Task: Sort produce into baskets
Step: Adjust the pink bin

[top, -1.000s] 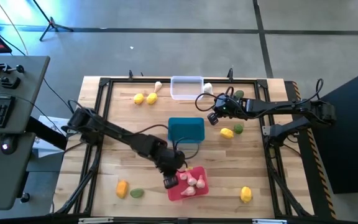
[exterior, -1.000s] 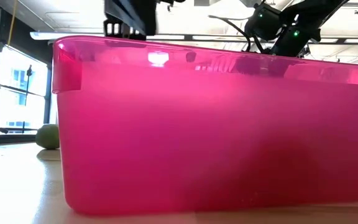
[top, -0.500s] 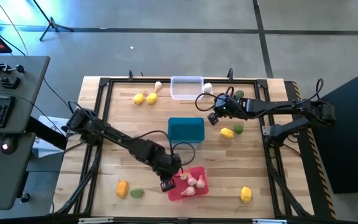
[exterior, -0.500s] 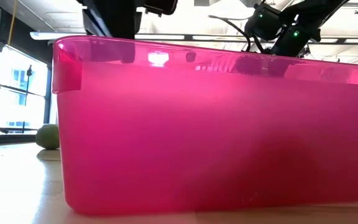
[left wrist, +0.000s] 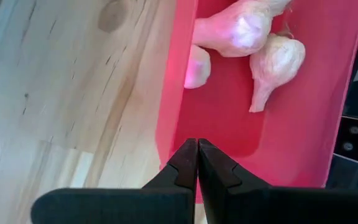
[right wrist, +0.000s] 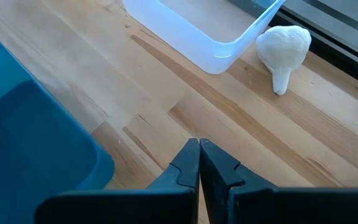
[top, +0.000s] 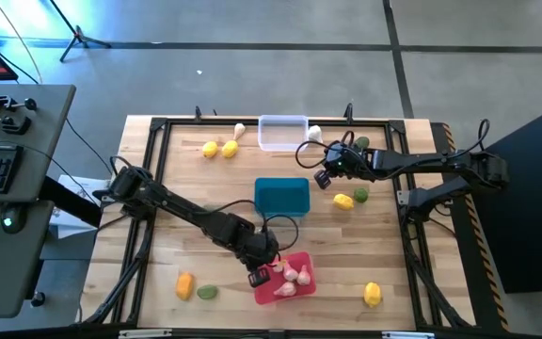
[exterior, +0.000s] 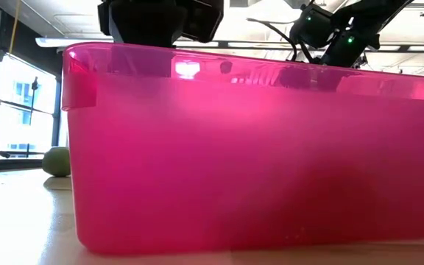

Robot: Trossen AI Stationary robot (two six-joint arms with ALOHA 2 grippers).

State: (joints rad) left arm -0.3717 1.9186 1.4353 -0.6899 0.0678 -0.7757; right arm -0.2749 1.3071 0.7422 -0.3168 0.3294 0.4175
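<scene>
The red basket (top: 290,280) stands near the table's near edge and holds several whitish-pink garlic bulbs (left wrist: 244,28). My left gripper (top: 260,275) is shut and empty and hovers over the basket's left wall (left wrist: 173,93); the low view shows it (exterior: 160,18) above the rim. My right gripper (top: 323,179) is shut and empty above bare wood (right wrist: 199,146), between the teal basket (top: 281,196) and the clear basket (top: 282,132). A loose garlic bulb (right wrist: 283,46) lies by the clear basket's corner.
Loose produce lies about: two yellow fruits (top: 219,149) and a garlic (top: 239,129) far left, a yellow (top: 343,201) and a green piece (top: 360,194) right of the teal basket, an orange (top: 185,284) and a green (top: 207,293) near left, a yellow (top: 373,295) near right.
My left gripper has drawn a little toward the table's near left and come back to the red basket's left wall. My right arm has kept still.
</scene>
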